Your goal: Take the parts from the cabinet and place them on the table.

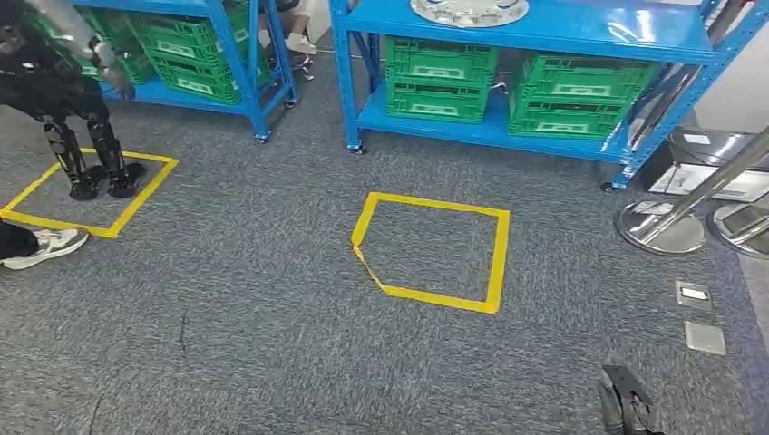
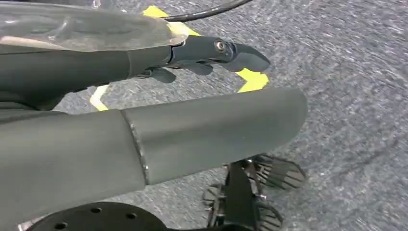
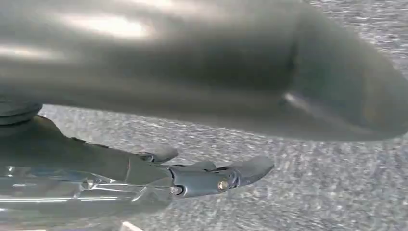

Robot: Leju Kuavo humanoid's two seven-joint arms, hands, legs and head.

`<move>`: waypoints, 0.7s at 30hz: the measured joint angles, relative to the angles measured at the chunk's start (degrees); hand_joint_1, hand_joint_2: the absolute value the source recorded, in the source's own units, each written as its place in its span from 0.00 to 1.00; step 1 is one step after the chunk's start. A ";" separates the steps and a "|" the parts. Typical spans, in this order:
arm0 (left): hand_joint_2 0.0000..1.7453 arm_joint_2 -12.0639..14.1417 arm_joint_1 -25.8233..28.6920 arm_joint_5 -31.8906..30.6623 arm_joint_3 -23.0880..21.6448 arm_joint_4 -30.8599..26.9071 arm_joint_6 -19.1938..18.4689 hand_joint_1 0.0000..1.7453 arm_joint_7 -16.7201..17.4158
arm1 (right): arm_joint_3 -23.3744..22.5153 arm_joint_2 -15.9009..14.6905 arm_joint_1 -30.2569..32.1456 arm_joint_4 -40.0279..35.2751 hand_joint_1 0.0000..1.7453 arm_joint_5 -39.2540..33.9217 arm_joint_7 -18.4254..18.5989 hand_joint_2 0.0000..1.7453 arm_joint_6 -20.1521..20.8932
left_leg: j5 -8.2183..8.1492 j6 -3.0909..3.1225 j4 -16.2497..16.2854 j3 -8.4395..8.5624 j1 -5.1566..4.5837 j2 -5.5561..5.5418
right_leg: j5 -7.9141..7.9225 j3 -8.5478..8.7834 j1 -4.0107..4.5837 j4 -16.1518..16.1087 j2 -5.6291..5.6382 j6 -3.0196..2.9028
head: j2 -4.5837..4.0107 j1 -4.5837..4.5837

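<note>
Carpet (image 1: 272, 299) grey, speckled. Yellow tape square (image 1: 433, 252) ahead of me, second yellow square (image 1: 89, 192) off to my left. Racks (image 1: 508, 27) blue, crates (image 1: 440, 80) green with slotted sides. Silver part (image 1: 469, 9) on the rack top. My left hand (image 2: 202, 55): dark grey fingers.

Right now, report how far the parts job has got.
Done: nothing visible yet. The silver part lies on the top shelf of the blue cabinet.
In hand: nothing. The left hand and right hand hang over the grey carpet with their fingers around nothing.
Left: reach the yellow floor square at the cabinet, pick up the part and carry it to a table.
</note>
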 joint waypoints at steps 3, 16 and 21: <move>0.00 0.24 -0.06 0.02 0.00 0.02 0.02 0.00 -0.09 | 0.00 0.09 0.02 0.00 0.00 -0.20 -0.13 0.00 -0.07 | -0.07 -0.72 0.26 0.01 -0.18 -0.12 | 0.09 -0.17 0.61 0.20 0.72 -1.66 | 0.00 -0.66; 0.00 0.37 -0.13 -0.18 -0.02 0.02 0.02 0.00 -0.09 | 0.00 0.26 0.09 0.00 0.00 -0.46 -0.24 0.00 -0.07 | 0.85 1.12 1.17 -2.04 -1.25 -0.25 | 0.03 0.60 2.15 0.08 1.40 -3.48 | 0.00 -1.99; 0.00 0.09 -0.31 -0.33 -0.11 0.00 0.02 0.00 -0.11 | 0.02 0.22 0.21 0.00 0.00 -0.81 -0.24 0.00 -0.07 | 1.82 0.98 -0.88 -1.30 -0.99 0.62 | -0.80 0.51 1.62 0.90 1.38 -2.39 | 0.00 -2.01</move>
